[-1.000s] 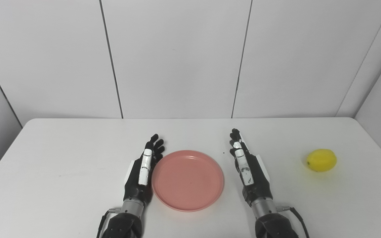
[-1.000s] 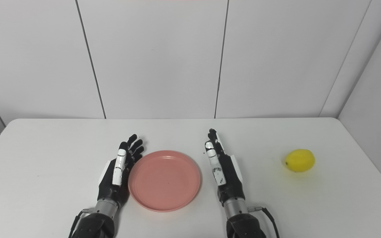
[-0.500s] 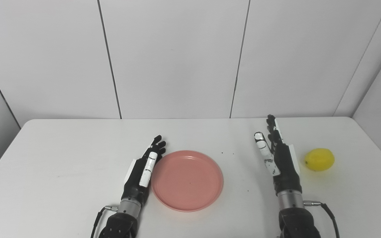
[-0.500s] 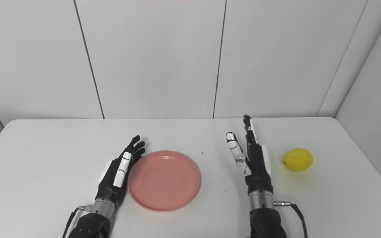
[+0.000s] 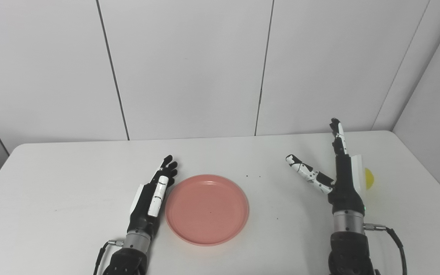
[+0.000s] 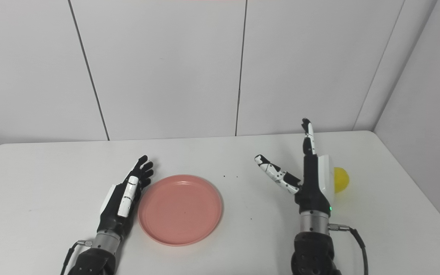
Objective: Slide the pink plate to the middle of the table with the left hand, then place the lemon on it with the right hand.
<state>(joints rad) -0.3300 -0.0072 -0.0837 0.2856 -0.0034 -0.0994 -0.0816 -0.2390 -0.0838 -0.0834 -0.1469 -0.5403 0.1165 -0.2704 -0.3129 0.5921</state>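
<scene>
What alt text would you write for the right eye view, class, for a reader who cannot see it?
A robot's open right hand is raised in front of a lemon, hiding most of it, at the right of a white table. The open left hand lies beside an empty pink plate near the table's middle.

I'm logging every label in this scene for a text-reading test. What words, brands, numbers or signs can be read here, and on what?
None: no readable text in either view.
Pink plate: plain, no print.
Lemon: mostly hidden behind the right hand, no sticker on the part that shows.
Left hand and right hand: black and white shells, no legible markings.
Table and wall panels: blank.
</scene>
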